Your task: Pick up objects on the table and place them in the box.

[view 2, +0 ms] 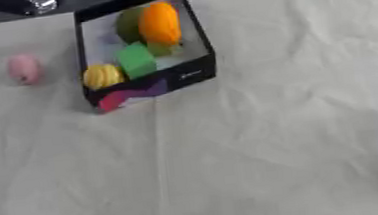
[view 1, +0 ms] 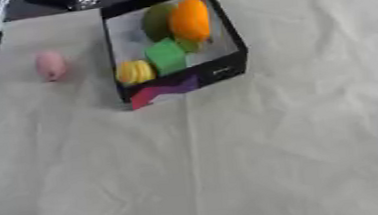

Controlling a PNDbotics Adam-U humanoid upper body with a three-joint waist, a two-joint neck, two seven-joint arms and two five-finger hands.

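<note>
Wrinkled white cloth (view 1: 234, 165) covers the counter nearest the camera, and beyond it the black box (view 1: 223, 68) already holds an orange piece (view 1: 190, 19), a green block (view 1: 166, 55) and a yellow piece (view 1: 133, 72), leaving one pink object (view 1: 50, 65) outside to its left, with only the left robot hand visible.

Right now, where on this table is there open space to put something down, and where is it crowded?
The white cloth lies bare from the box down to the near edge and out to the right. A narrower bare strip runs between the box and the pink object. The box itself is crowded: orange, green block and yellow piece fill it.
</note>
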